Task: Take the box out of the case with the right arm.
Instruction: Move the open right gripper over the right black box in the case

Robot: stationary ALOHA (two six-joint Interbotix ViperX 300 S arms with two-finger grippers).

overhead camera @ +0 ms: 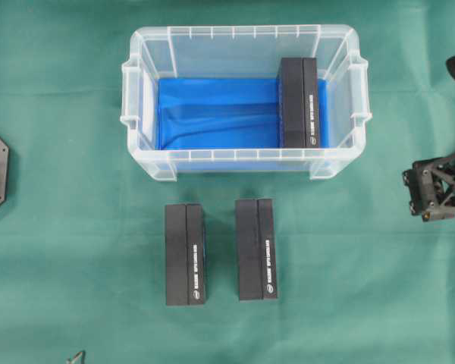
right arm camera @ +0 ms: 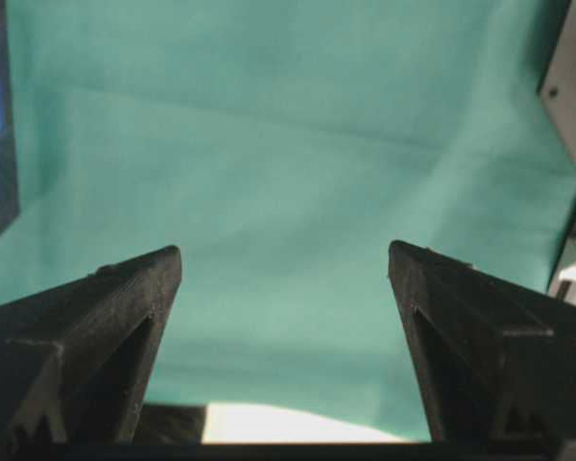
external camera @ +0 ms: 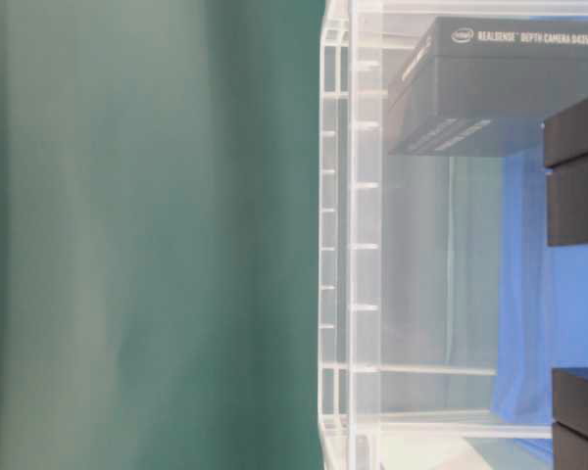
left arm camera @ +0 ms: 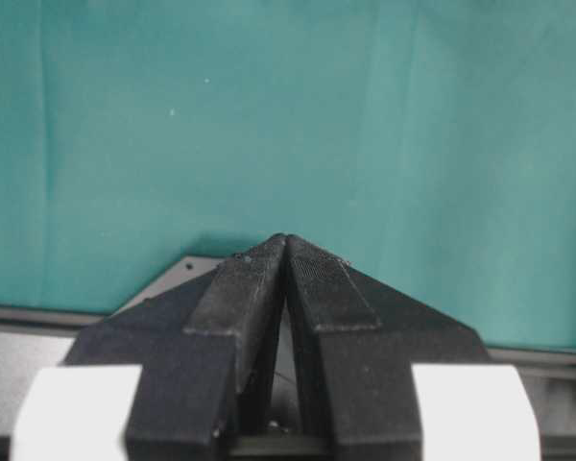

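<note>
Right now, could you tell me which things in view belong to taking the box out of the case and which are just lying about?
In the job:
- case
- black box in the case
- right gripper, open

Lying about:
- two black boxes on the green cloth
- left gripper, shut

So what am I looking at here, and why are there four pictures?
It is a robot with two arms, seen by four cameras. One looks down from above on a green cloth. There a clear case with a blue floor holds one black box. Two more boxes lie in front of it. One camera sits low beside the case. The other two ride on the arms: the left tool is shut, the right tool is open. Both hold nothing.
</note>
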